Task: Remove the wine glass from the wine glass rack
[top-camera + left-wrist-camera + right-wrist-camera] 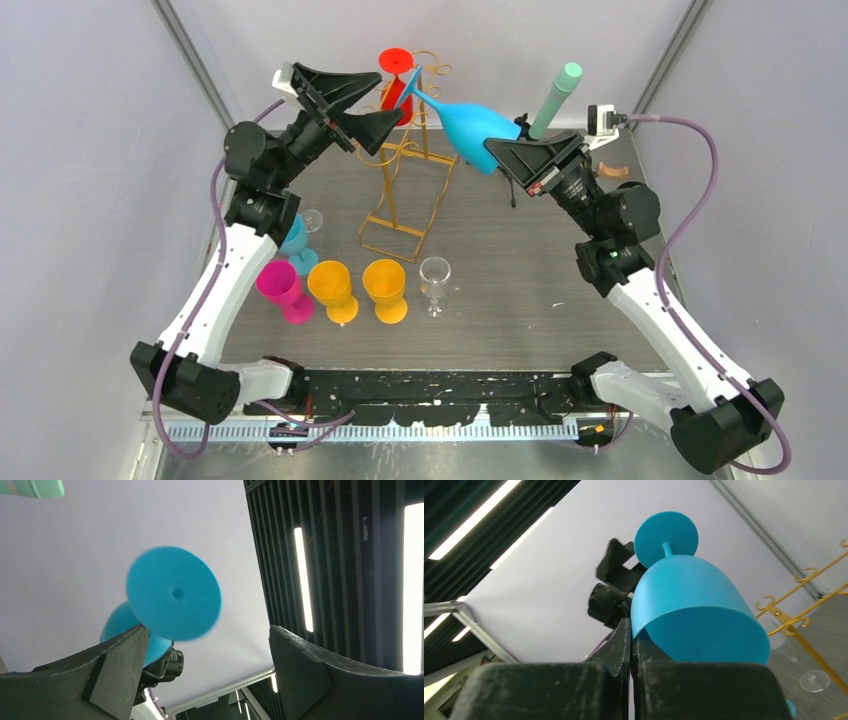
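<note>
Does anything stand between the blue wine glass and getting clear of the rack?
Nothing visible does: the right gripper holds the blue wine glass by its rim, its foot free of the rack, though the red glass hangs close.

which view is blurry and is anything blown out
Left wrist view: the foot of the blue wine glass has a smeared edge, and the ceiling light strips are blown out. Right wrist view: the glass reads sharp, with a bright strip top left. Top external view: even light, crisp, no glare.
</note>
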Controlling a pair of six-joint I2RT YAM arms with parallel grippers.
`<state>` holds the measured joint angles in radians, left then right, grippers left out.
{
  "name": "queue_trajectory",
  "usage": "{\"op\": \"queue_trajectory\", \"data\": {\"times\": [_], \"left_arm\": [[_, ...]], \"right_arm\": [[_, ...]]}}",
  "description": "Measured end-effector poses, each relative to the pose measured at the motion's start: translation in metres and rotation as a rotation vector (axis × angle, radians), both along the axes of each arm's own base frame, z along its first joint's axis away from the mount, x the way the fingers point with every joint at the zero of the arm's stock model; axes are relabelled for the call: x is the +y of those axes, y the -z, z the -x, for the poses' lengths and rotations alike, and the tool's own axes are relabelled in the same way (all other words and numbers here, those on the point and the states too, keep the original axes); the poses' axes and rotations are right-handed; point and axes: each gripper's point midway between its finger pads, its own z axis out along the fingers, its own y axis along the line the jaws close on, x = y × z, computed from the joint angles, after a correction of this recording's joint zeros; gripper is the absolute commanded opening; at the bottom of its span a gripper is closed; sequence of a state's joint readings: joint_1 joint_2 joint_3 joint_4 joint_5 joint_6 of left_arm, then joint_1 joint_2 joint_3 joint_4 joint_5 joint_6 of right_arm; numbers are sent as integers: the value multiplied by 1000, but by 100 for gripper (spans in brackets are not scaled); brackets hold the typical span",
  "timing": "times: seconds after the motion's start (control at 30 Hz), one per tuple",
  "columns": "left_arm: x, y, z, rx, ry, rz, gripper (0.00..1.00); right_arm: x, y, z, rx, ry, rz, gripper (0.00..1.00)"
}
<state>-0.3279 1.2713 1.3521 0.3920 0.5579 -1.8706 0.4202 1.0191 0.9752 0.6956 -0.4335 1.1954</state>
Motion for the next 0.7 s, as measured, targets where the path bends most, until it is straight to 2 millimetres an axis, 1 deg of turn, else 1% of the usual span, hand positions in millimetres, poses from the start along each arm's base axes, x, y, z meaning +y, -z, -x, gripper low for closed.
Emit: {"op": "queue_trajectory", "data": {"times": [0.07,0.13,0.17,0.23,0.33,0.4,0.5,0.57,0.6,0.7], "left_arm": [[3,-2,9,-43,-24,-35,99],[5,-6,17,-88,-44,-61,100],[6,-10,20,-118,-55,-77,100],[6,-16,28,-196,-78,-121,100],[5,-10,30,-249,-95,-184,100],[4,2,26,-268,-122,-248,100],[4,26,17,-265,-165,-365,100],[7,44,12,-259,-198,-457,100],[9,53,10,-256,-215,-506,100],[18,69,8,-261,-265,-627,100]], "right_arm": [[-4,5,-5,26,62,40,0],[-12,8,-10,46,145,99,0],[-21,12,-13,69,223,156,0],[-31,18,-15,101,301,221,0],[-46,35,-17,165,396,343,0],[-55,51,-17,219,443,441,0],[-65,81,-17,303,473,593,0],[-69,107,-15,363,471,702,0],[-72,125,-13,402,464,772,0],[-78,164,-5,483,426,917,0]]}}
